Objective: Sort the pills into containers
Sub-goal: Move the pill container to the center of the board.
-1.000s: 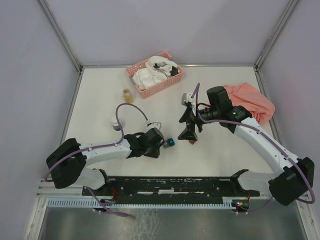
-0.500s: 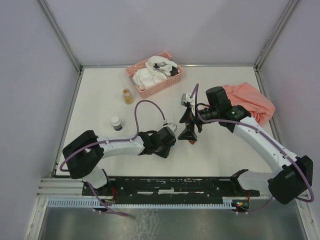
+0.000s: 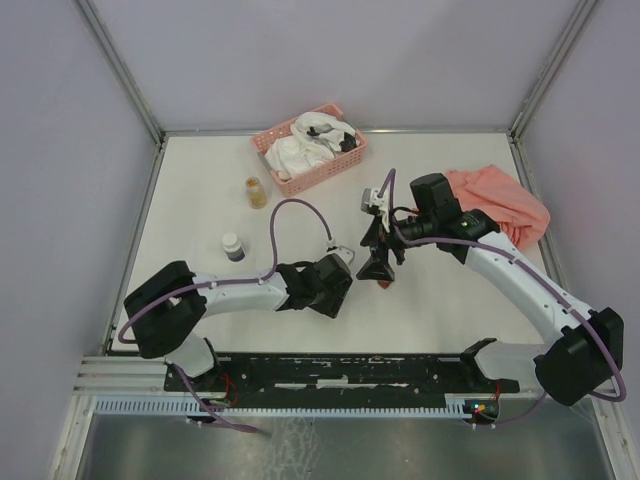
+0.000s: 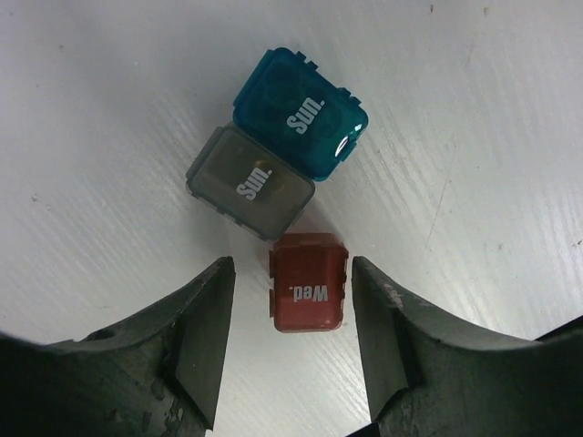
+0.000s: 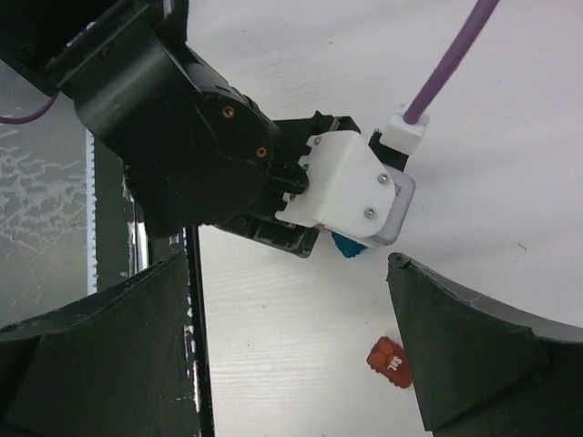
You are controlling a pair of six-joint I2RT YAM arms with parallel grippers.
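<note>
In the left wrist view, three small containers lie on the white table. A teal one [image 4: 301, 114] and a grey one [image 4: 250, 182], both marked "Sun.", touch each other. A dark red one marked "Wed." [image 4: 309, 281] lies between the fingers of my left gripper [image 4: 290, 300], which is open with a gap on each side. My right gripper [image 5: 290, 264] hangs wide open above the table. A second red container marked "Sat." [image 5: 390, 361] lies by its right finger. The pills show as an amber mass in a small jar [image 3: 257, 191] at the back left, far from both grippers.
A pink slatted basket [image 3: 308, 148] with white cloth stands at the back. A salmon cloth [image 3: 500, 205] lies at the right. A small white-capped bottle [image 3: 232, 246] stands behind my left arm. The two grippers [image 3: 338, 285] [image 3: 378, 265] are close together mid-table.
My left arm has reached to the right and now covers the teal container in the top view. The right arm has stayed still.
</note>
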